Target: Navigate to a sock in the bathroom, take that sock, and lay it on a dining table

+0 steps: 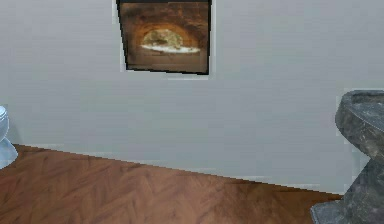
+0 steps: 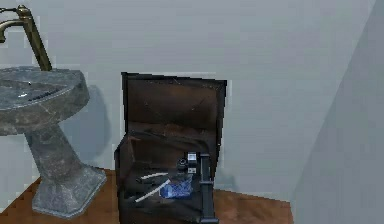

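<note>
In the arm side view an open dark wooden chest (image 2: 170,110) stands against the wall with its lid raised. The arm's dark bar (image 2: 205,195) rises from the bottom edge into the chest. My gripper (image 2: 155,186) reaches left inside it, its thin pale fingers (image 2: 150,178) lying across the chest's dark interior. A small blue and white blob (image 2: 180,188), possibly the sock, sits right by the gripper's body. I cannot tell whether the gripper holds anything.
A grey stone pedestal sink (image 2: 45,110) with a brass tap (image 2: 30,30) stands left of the chest; it shows again at the forward view's right edge (image 1: 362,130). A framed picture (image 1: 165,35) hangs on the wall ahead. A white toilet (image 1: 5,135) is at the left edge. The floor (image 1: 150,195) is wood.
</note>
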